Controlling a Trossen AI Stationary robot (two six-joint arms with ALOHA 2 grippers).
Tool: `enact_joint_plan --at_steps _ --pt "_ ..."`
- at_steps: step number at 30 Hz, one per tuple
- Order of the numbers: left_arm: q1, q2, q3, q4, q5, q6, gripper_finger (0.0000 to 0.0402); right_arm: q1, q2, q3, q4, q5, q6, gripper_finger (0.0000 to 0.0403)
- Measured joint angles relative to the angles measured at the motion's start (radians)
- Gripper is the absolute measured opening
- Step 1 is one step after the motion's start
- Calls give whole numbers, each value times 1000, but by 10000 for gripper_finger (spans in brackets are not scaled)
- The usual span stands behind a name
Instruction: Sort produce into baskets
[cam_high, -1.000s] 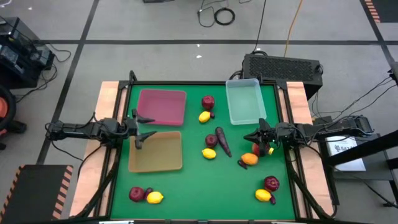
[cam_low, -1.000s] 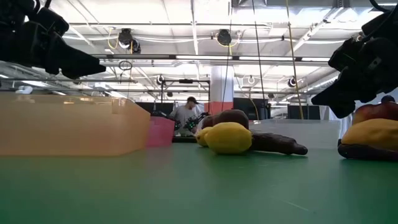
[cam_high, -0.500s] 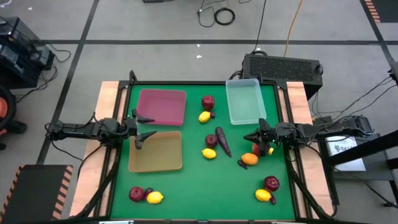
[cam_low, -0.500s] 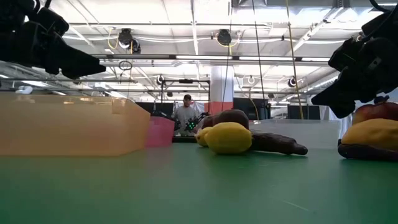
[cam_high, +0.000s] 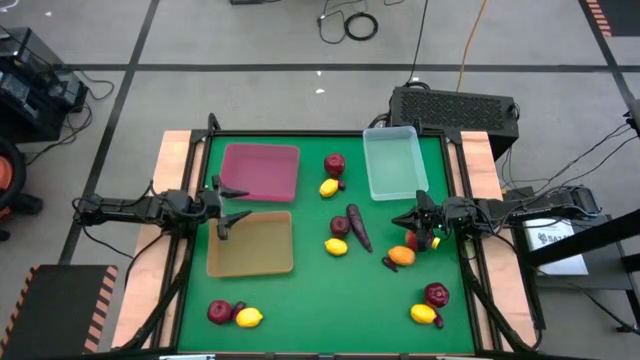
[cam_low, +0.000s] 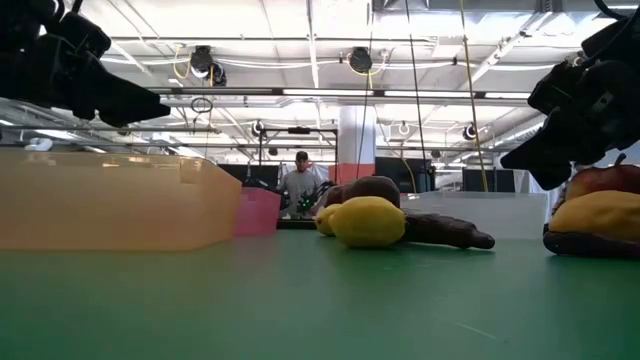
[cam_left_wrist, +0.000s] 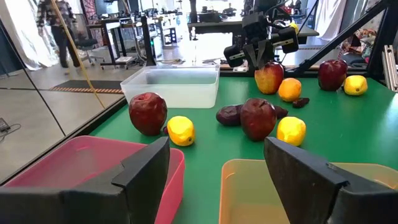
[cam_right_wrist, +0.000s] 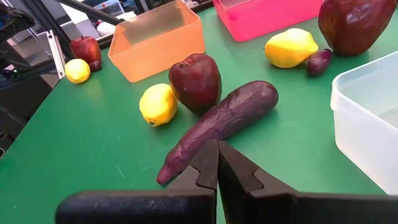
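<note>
Nothing on the table had shifted since the earlier frames; only a person far back in the room had moved slightly. The left gripper (cam_high: 232, 208) hung spread between the maroon tray (cam_high: 260, 170) and tan tray (cam_high: 250, 244); the right gripper (cam_high: 405, 222), pressed together, sat below the clear bin (cam_high: 391, 163). All three were empty. I counted five red fruits, five yellow, one orange, and one purple eggplant (cam_right_wrist: 221, 126) mid-table, probably light, smooth and firm, best pinched across its middle.
</note>
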Motion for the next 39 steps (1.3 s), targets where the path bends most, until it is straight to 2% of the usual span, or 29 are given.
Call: enact_joint_plan --at_steps 17,20,23,25,28,31,34,36,39 --pt "0 0 0 0 0 0 270 0 0 0 10 1 7 0" --pt "0 0 0 0 0 0 270 0 0 0 87 66 12 0" --pt "0 0 0 0 0 0 270 -1 1 0 163 132 73 0" --pt "0 0 0 2 0 16 270 0 0 0 236 137 173 0" --pt "0 0 -4 30 -1 137 270 0 1 1 307 132 253 0" --pt "0 0 -7 68 11 146 270 0 2 0 378 147 340 0" --pt "0 0 -7 101 19 27 270 1 6 0 448 149 333 0" --pt "0 1 -7 129 -27 -68 270 1 15 10 475 156 336 0" --pt "0 1 -6 199 -63 -290 270 2 45 55 478 160 339 0"
